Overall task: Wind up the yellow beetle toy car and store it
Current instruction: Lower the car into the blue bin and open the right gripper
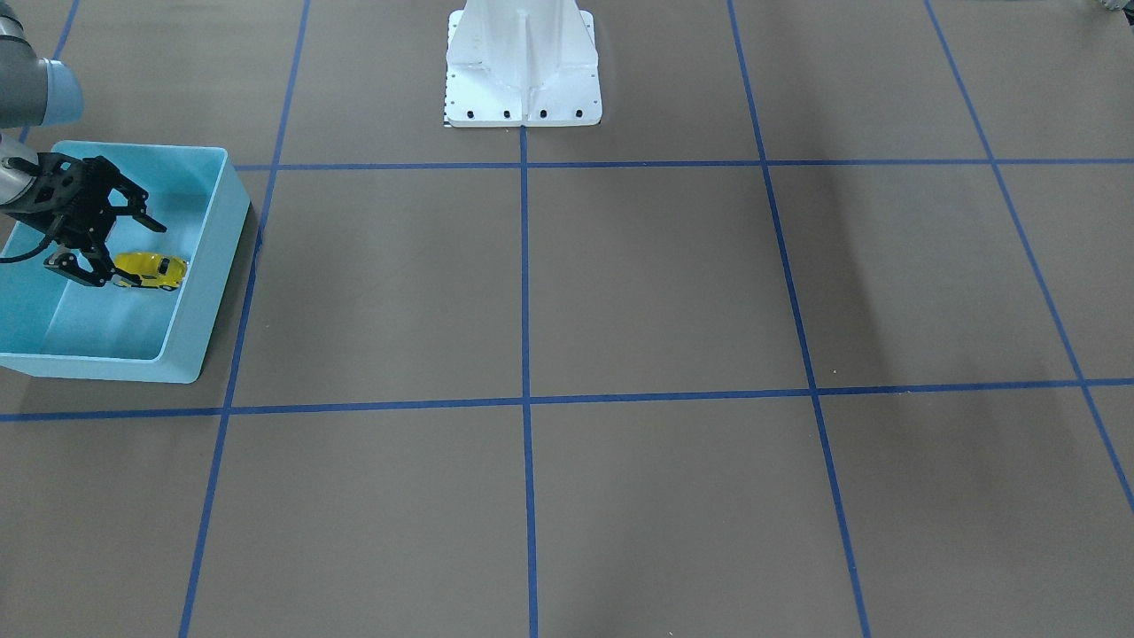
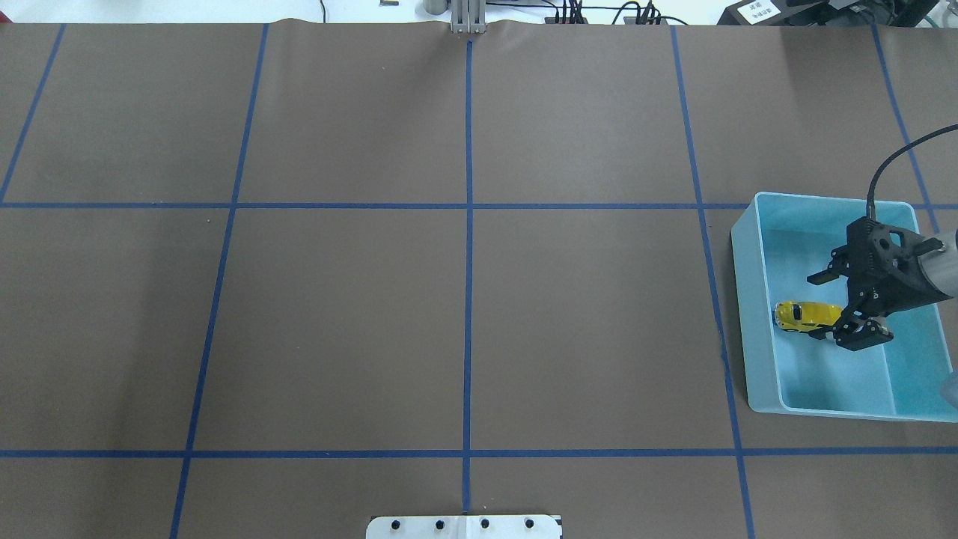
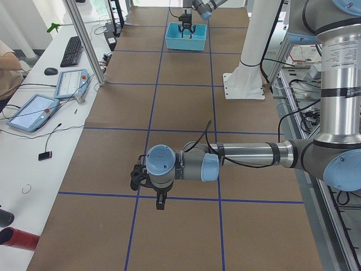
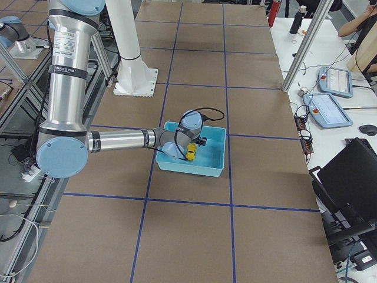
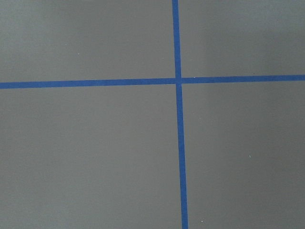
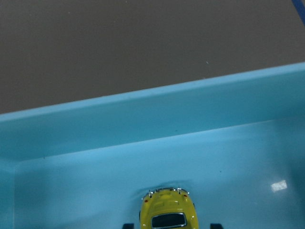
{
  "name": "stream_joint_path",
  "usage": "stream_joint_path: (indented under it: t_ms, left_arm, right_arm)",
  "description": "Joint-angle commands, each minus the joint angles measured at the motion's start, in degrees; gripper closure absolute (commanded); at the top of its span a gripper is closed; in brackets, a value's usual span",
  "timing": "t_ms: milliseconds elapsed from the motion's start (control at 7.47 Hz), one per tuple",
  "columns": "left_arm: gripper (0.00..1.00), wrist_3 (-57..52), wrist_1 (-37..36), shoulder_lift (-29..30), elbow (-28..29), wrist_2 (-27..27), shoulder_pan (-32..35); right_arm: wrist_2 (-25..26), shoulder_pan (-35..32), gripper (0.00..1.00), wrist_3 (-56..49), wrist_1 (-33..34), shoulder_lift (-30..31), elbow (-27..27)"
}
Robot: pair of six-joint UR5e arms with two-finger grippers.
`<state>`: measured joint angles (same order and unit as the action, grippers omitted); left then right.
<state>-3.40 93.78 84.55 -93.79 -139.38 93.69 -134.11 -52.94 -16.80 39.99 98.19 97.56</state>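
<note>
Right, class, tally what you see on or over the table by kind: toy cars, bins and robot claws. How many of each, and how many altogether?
yellow beetle toy car: 1
blue bin: 1
claws: 2, the right claw and the left claw
Total: 4

Bright, even light from above covers my worktop (image 1: 656, 292), with only soft, wide shadow bands across it. The blue bin (image 1: 217, 257) throws a thin dark shadow beside its wall; its floor shows one small white glare spot (image 6: 279, 186) under my right wrist. Everything looks sharp
</note>
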Motion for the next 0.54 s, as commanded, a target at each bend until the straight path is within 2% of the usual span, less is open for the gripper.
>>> stream_joint_path:
  t_ms: [0, 134, 401]
  left_arm:
    - [0.0, -0.2, 0.0, 0.0, 0.0, 0.1, 0.0]
    - [0.0, -0.1, 0.0, 0.1, 0.0, 0.1, 0.0]
    - [0.0, -0.1, 0.0, 0.2, 0.0, 0.0, 0.0]
  right_arm:
    - [-0.9, -2.3, 0.01, 2.4, 0.1, 1.1, 4.3]
    - [-1.5, -5.6, 0.01, 8.1, 0.4, 2.9, 8.1]
    - [-1.5, -12.2, 0.01, 17.4, 2.3, 3.9, 11.4]
